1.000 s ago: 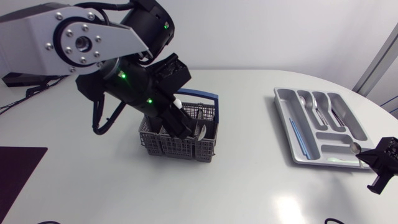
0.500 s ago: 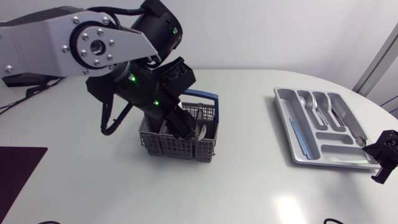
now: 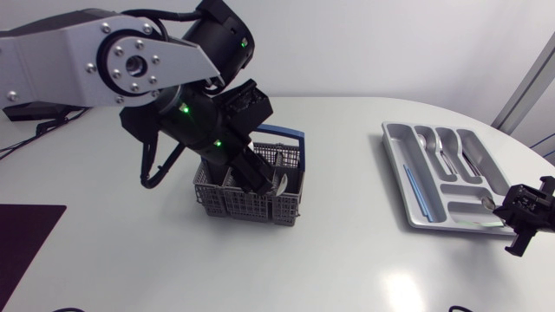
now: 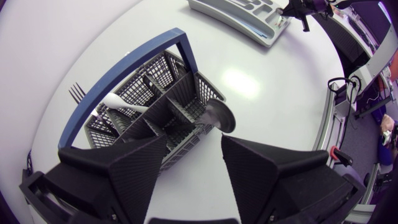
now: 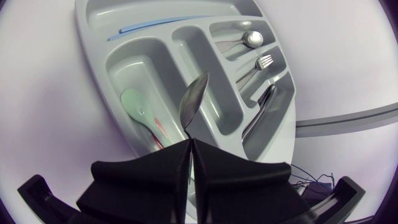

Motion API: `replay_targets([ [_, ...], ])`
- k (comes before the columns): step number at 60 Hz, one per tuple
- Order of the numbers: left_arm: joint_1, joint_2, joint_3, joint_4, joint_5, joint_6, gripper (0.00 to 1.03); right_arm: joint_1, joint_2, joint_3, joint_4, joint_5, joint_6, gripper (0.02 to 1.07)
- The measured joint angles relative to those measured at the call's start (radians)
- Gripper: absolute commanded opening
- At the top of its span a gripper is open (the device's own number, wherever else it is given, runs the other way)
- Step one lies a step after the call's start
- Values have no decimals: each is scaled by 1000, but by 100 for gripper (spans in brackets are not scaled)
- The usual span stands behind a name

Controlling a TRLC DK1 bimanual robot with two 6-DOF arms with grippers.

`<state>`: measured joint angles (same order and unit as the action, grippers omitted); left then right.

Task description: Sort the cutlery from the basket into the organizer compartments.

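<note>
A grey cutlery basket (image 3: pixel 234 204) with a blue handle stands mid-table. My left gripper (image 3: pixel 260 182) is above it. In the left wrist view the left gripper (image 4: pixel 194 140) has its fingers apart, with a metal spoon's bowl (image 4: pixel 217 116) sticking up just ahead of one fingertip. A white spoon (image 4: pixel 118 101) and fork tines (image 4: pixel 76 92) also show in the basket (image 4: pixel 177 78). The grey organizer (image 3: pixel 392 147) lies at the right. At its near corner my right gripper (image 3: pixel 513 217) is shut on a metal spoon (image 5: pixel 193 99), held over a long compartment of the organizer (image 5: pixel 93 59).
The organizer holds spoons (image 5: pixel 247 38), a fork (image 5: pixel 262 62), knives (image 5: pixel 264 106), a pale green spoon (image 5: pixel 138 107) and a thin blue stick (image 5: pixel 158 28). A dark mat (image 3: pixel 22 234) lies at the table's near left edge. Bare white table separates basket and organizer.
The right gripper has shifted a little left with its spoon, toward the organizer's near corner. The left arm settled slightly right over the basket, then stayed still.
</note>
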<state>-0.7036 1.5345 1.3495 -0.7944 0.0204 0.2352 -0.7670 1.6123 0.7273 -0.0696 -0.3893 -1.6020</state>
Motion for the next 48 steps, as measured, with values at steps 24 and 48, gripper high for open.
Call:
replay_targets([
  [24,0,0,0,0,0,0,61,46,4,-34,22,36,0,43],
  [48,1,0,0,-1,8,0,61,68,-208,-37,-81,0,95,92],
])
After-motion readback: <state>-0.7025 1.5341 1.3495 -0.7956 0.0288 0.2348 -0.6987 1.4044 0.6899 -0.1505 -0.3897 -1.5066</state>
